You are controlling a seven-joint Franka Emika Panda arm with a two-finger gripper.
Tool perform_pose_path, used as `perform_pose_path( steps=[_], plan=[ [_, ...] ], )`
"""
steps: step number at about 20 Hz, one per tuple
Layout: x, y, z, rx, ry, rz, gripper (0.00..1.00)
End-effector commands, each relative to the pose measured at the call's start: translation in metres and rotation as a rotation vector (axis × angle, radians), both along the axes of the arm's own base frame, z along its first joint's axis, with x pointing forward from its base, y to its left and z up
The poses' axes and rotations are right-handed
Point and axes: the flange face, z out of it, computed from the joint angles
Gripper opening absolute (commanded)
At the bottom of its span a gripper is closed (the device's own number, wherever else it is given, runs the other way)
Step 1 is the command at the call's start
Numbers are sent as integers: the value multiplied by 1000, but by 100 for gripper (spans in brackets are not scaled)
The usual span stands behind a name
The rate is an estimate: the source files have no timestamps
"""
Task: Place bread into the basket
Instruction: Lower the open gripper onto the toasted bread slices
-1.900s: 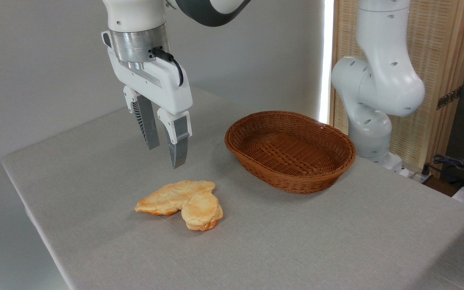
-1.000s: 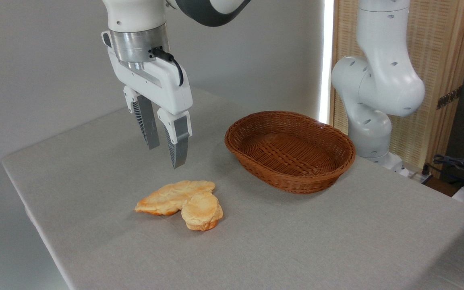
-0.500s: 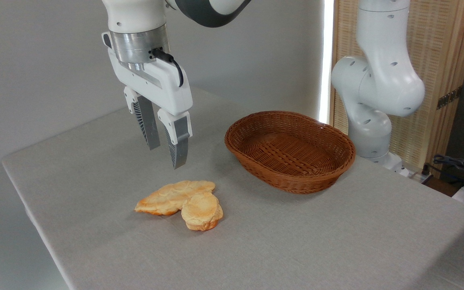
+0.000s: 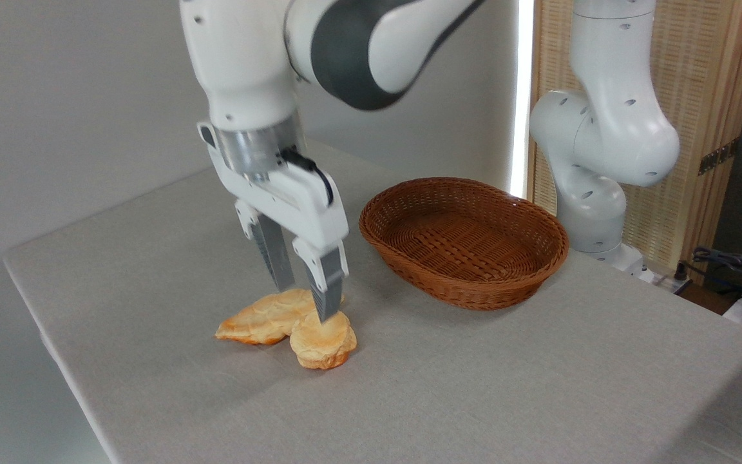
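golden bread (image 4: 323,341) is lying on the near-left grey table (image 4: 538,386), touching the flat bread (image 4: 261,319); the gripper (image 4: 305,301) is hanging spread, empty, just above; the wicker basket (image 4: 464,241) is sitting far right.

- The arm (image 4: 242,58) has glossy white rounded shells with a dark grey joint band.
- A brushed silver metal collar sits at the wrist, with a black cable looping from it.
- The white gripper (image 4: 305,301) carries two grey ribbed fingers (image 4: 327,287).
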Motion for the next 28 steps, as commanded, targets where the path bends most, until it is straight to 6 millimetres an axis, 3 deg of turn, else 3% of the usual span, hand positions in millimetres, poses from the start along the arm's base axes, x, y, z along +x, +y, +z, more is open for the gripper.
perform_pose_path(
  steps=[1,3,7,12,28],
  plan=[
    [-9,7,-30,36,-6,-24,100],
    [-7,7,-45,35,-24,-18,100],
    [-4,3,-53,26,-19,-14,100],
    [-1,-2,-51,-77,-35,45,100],
    [1,-1,-68,-65,-4,23,100]
  ],
)
